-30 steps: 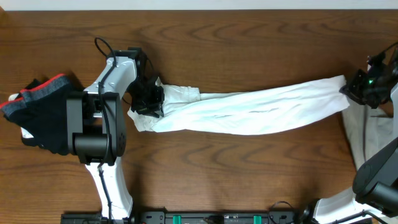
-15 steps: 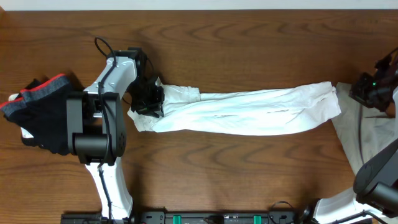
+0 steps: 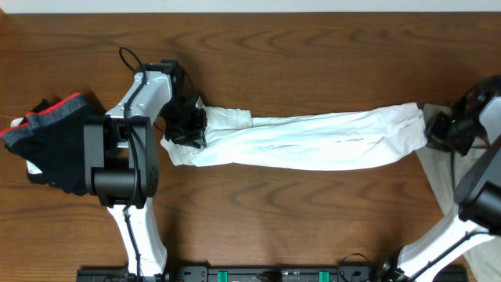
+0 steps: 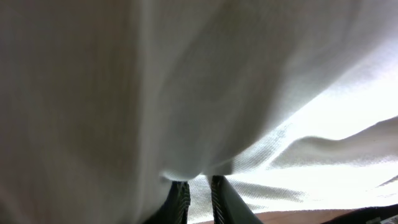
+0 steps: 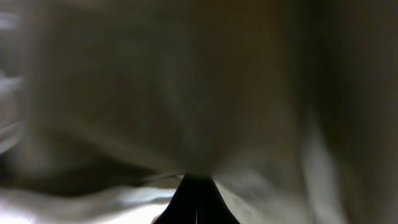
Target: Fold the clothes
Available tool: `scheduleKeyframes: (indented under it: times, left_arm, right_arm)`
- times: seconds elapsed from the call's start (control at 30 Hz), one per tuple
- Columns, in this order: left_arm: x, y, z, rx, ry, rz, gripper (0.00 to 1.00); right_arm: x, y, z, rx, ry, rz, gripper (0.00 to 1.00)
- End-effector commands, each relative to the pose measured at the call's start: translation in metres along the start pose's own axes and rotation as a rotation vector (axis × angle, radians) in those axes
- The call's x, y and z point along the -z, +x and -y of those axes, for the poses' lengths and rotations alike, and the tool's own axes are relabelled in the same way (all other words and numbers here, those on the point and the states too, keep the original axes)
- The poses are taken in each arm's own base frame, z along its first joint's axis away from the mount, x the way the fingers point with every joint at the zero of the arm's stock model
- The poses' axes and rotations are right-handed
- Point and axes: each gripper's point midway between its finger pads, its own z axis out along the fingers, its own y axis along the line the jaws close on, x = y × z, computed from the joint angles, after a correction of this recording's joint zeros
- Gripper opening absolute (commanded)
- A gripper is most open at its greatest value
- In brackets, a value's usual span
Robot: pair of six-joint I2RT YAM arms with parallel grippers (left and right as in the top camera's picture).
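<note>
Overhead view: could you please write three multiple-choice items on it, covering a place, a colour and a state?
1. Where does the dark garment with the red trim lie?
A. at the table's left end
B. mid-table
C. at its right end
2. What colour is the long garment stretched between the arms?
A. blue
B. white
C. green
3. How is the left tool?
A. open over bare wood
B. shut on the long garment's end
C. out of view
Answers: 1 A, it lies outside the left arm; 2 B, it is white end to end; 3 B, the left wrist view shows its fingers pinching white cloth.
</note>
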Motion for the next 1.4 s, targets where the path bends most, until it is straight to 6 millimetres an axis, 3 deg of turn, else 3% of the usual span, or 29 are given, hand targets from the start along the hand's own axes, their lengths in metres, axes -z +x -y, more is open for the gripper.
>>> scheduleKeyframes:
  times: [0.0,0.2,0.3,0.4,0.6,0.8,0.9,1.03,1.27,1.37]
  left_arm:
    - [-0.002,0.002,-0.003,-0.004,-0.010,-0.012,0.16]
    - [-0.002,0.004,-0.003,-0.002,-0.010,-0.017,0.16]
    - [-0.002,0.005,-0.003,0.000,-0.011,-0.022,0.16]
    - [-0.002,0.006,-0.003,0.001,-0.012,-0.025,0.16]
    - [-0.002,0.006,-0.003,0.001,-0.012,-0.024,0.16]
    - [-0.002,0.007,-0.003,0.003,-0.012,-0.029,0.16]
    - [-0.002,0.006,-0.003,0.002,-0.012,-0.028,0.17]
    - [-0.002,0.006,-0.003,0.001,-0.012,-0.025,0.17]
    - [-0.002,0.005,-0.003,0.000,-0.011,-0.021,0.17]
    - [-0.002,0.004,-0.003,-0.001,-0.011,-0.018,0.17]
  right_arm:
    - [-0.013,-0.004,0.009,-0.009,0.014,0.000,0.01]
    - [0.000,-0.029,0.084,-0.236,0.263,0.123,0.01]
    - [0.006,-0.034,0.116,-0.327,0.296,0.163,0.01]
    - [0.007,-0.041,0.125,-0.378,0.212,0.189,0.01]
    - [0.008,-0.060,0.083,-0.301,-0.101,0.224,0.14]
    - [0.036,-0.077,0.018,-0.136,-0.343,0.248,0.24]
    - [0.052,-0.080,0.000,-0.076,-0.364,0.258,0.30]
    - [0.061,-0.080,-0.019,-0.033,-0.378,0.247,0.49]
    - [0.055,-0.064,-0.051,0.024,-0.395,0.187,0.69]
    - [0.052,-0.058,-0.061,0.045,-0.387,0.166,0.73]
